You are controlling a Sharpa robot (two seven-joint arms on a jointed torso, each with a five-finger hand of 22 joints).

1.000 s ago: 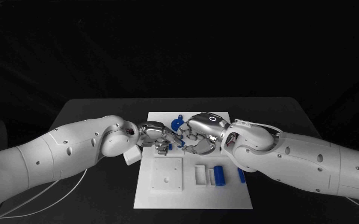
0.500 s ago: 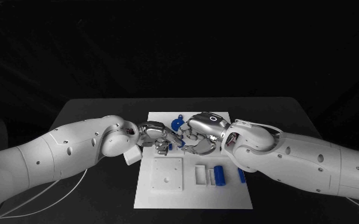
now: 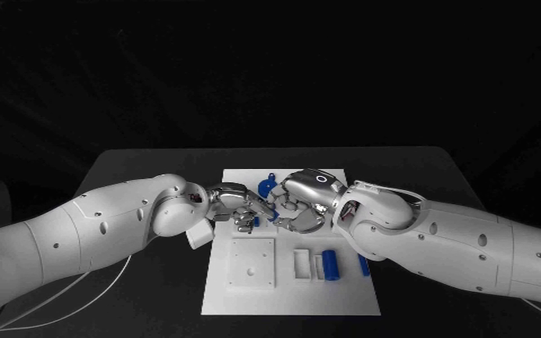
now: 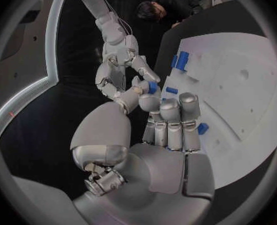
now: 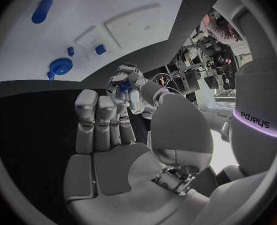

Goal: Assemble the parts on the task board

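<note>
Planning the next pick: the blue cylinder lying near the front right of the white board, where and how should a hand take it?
Grip the blue cylinder across its round middle, coming straight down from above. It lies flat on the task board, long axis running toward the robot, so fingers would likely close on its left and right flanks. A white block sits close on its left, leaving little room there.

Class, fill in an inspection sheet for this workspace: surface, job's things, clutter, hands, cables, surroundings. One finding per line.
Surface: black table, bare round the board.
Job's things: white task board; blue cylinder beside a white block; blue round part at the far end.
Clutter: nothing seen.
Hands: left hand and right hand meet over the board, a small blue part pinched between their fingertips.
Cables: white cable under the left arm.
Surroundings: dark.
</note>
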